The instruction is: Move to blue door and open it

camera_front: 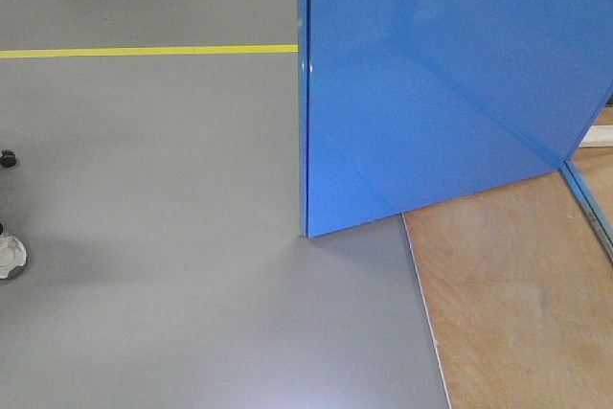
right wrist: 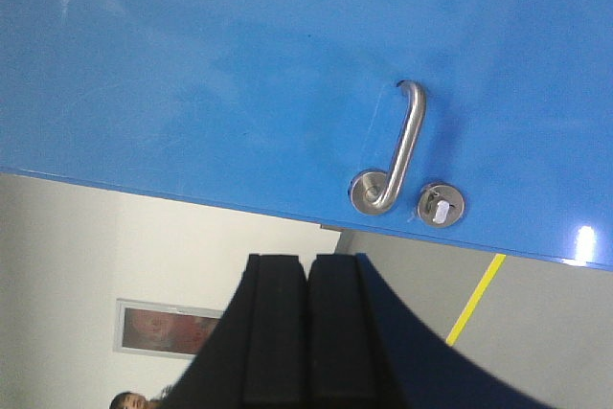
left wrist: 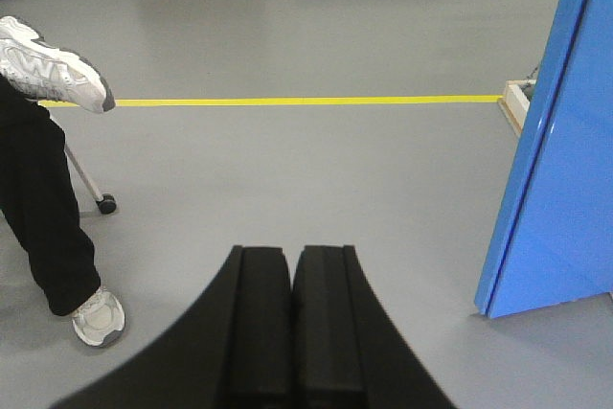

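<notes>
The blue door [camera_front: 450, 83] fills the upper right of the front view, its free edge meeting the grey floor near the middle and its panel swung at an angle over a wooden floor. In the left wrist view the blue door [left wrist: 565, 170] stands at the right, edge-on. My left gripper [left wrist: 291, 254] is shut and holds nothing, pointing at bare floor left of the door. In the right wrist view, which is rolled sideways, the blue door [right wrist: 239, 64] shows its steel lever handle [right wrist: 402, 150] and thumb-turn lock [right wrist: 441, 206]. My right gripper [right wrist: 307, 261] is shut, apart from the handle.
A yellow floor line [camera_front: 144, 50] crosses the grey floor. A person's leg and white shoe [left wrist: 96, 316] stand at the left, with a raised shoe [left wrist: 53, 64] and a castor leg [left wrist: 105, 203]. Wooden flooring [camera_front: 517, 304] lies in front of the door.
</notes>
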